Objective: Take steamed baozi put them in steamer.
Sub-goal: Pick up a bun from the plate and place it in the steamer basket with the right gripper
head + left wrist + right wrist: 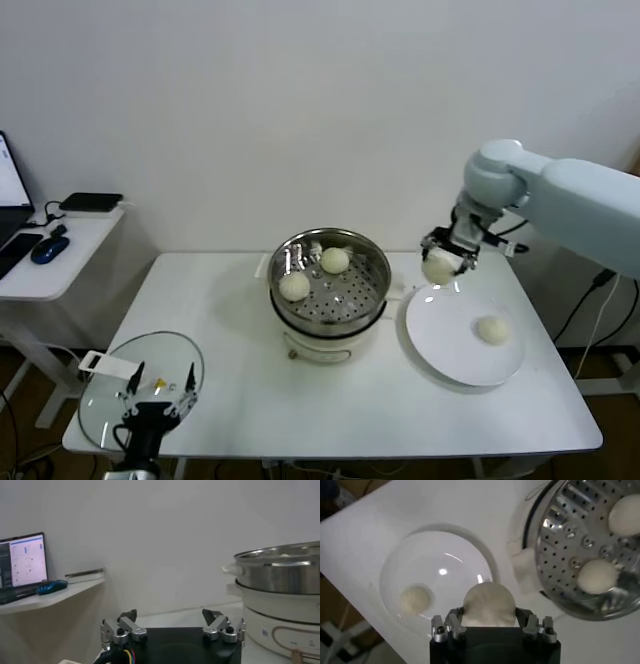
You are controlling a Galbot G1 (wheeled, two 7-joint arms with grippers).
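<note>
The steel steamer stands mid-table on its cream cooker base and holds two baozi. In the right wrist view the steamer shows those same baozi. My right gripper hangs above the white plate's far-left rim, shut on a third baozi. One more baozi lies on the plate; the right wrist view shows that baozi too. My left gripper is parked low at the table's front left, open and empty.
A round glass lid lies at the front-left corner of the table, beside the left gripper. A side desk with a phone, a mouse and a laptop stands to the left. The steamer's side shows at the right edge of the left wrist view.
</note>
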